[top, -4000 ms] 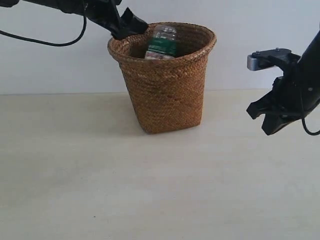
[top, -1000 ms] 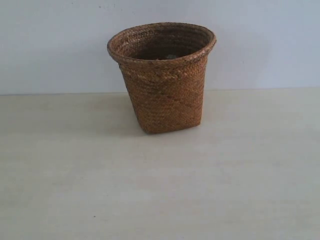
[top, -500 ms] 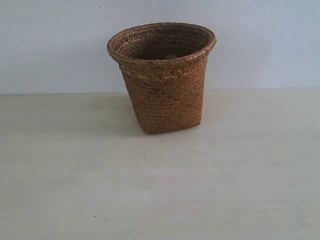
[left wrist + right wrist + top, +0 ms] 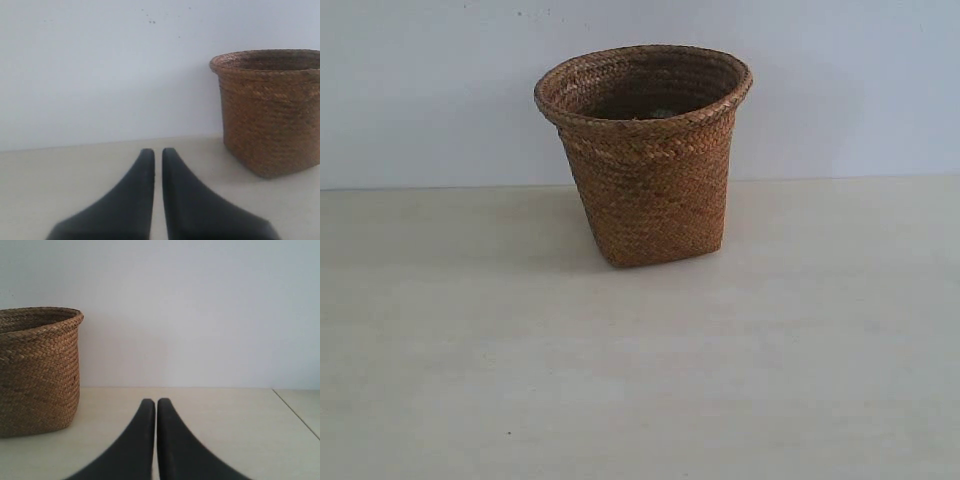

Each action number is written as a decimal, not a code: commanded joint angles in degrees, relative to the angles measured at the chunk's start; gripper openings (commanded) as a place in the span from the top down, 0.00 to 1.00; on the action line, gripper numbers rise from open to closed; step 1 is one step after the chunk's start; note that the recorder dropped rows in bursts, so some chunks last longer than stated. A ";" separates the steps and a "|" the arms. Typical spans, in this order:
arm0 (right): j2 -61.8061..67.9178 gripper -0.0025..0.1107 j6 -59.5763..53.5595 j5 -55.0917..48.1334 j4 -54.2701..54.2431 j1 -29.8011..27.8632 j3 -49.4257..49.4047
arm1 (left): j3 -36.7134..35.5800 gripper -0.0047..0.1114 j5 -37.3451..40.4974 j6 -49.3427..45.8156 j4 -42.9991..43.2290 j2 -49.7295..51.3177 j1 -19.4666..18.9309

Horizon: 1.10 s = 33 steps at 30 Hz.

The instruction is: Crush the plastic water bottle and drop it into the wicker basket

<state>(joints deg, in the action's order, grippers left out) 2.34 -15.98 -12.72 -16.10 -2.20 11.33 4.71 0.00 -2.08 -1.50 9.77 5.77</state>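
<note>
Basket [image 4: 650, 190] is standing on the tabletop [image 4: 640, 380]. I am seeing left end effector [image 4: 158, 151] and right end effector [image 4: 155, 401] closed, empty.

Plain pale bluish-white wall [image 4: 420, 90] behind, few tiny dark specks [image 4: 150, 21] on it. Cream matte tabletop [image 4: 620, 400] meets wall in straight line. Thin seam [image 4: 295, 412] crosses tabletop in right wrist view. Soft even light, faint shadows.

Both arms left the exterior view; the plastic water bottle [image 4: 663, 113] sank inside the wicker basket [image 4: 650, 190].
</note>
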 commanded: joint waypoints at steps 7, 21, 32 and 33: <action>-0.28 0.98 0.07 0.14 -0.15 0.01 -0.33 | -4.71 0.92 3.14 0.35 -0.31 -9.23 -7.99; -0.38 0.98 0.07 0.12 -0.15 0.01 -0.33 | -4.71 0.92 15.78 0.35 -0.31 -9.77 -8.13; -0.38 0.98 0.07 0.12 -0.15 0.01 -0.33 | -4.71 0.92 15.42 0.35 -0.31 -9.77 -8.13; -0.38 0.98 0.07 0.12 -0.15 0.01 -0.33 | -4.71 0.92 15.42 0.35 -0.31 -9.77 -8.13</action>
<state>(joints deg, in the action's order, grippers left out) 2.34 -15.92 -12.72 -16.10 -2.20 11.33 0.22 15.87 -2.08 -1.50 0.24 -2.15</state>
